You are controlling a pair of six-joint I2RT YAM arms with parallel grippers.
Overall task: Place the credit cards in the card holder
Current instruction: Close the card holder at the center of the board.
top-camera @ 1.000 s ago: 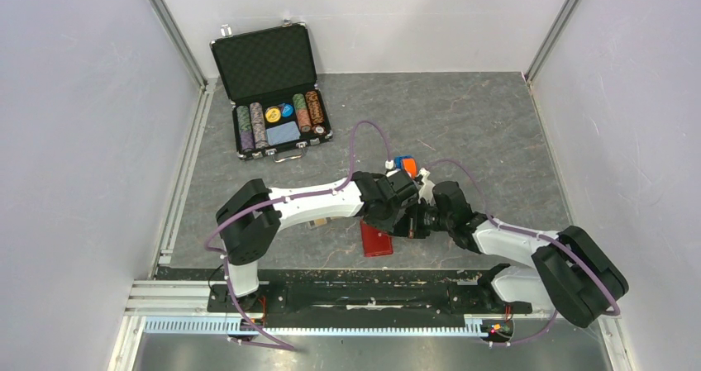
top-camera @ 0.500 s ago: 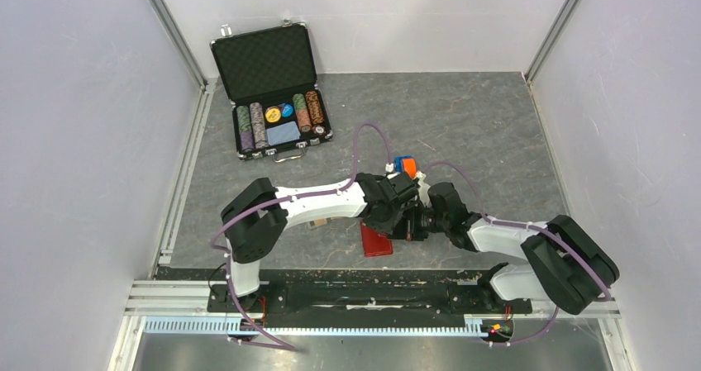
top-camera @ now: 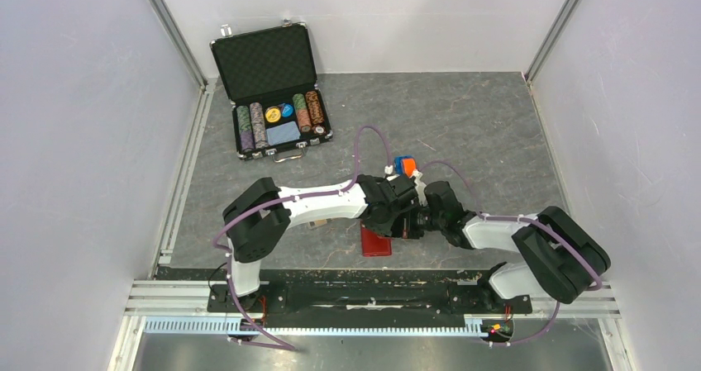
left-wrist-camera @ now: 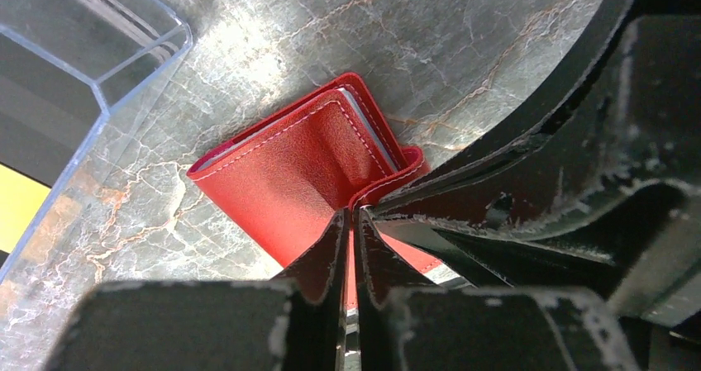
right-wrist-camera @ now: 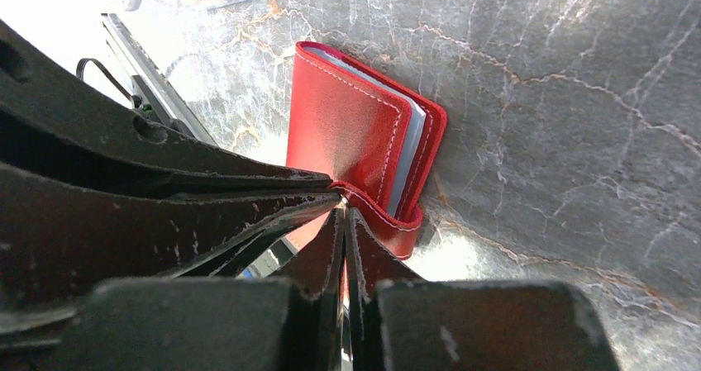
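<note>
Can make out the credit cards only as a yellow-orange patch behind the clear wall of a plastic box, at the left edge of the left wrist view; cannot tell which compartment. Suspect more of them in the thin pale edges showing at the open side of the red wallet, but too little shows to be sure. Find the wallet lying flat on the grey marbled table, just beside the box without touching it, long axis roughly near-to-far in the top view. Meet both tools at its snap-tab end: left gripper pinched tight on the red flap, right gripper clamped on the same flap from the other side, fingertips all but touching. Judge the step in hand to be opening the wallet, with no card drawn out of it yet. Turns on this for the next move: box to the left of the wallet, partly under the left forearm, so closer to the left arm; flap to be peeled away from the pale edges. Well apart at the far left, an open black briefcase holding poker chips.
</note>
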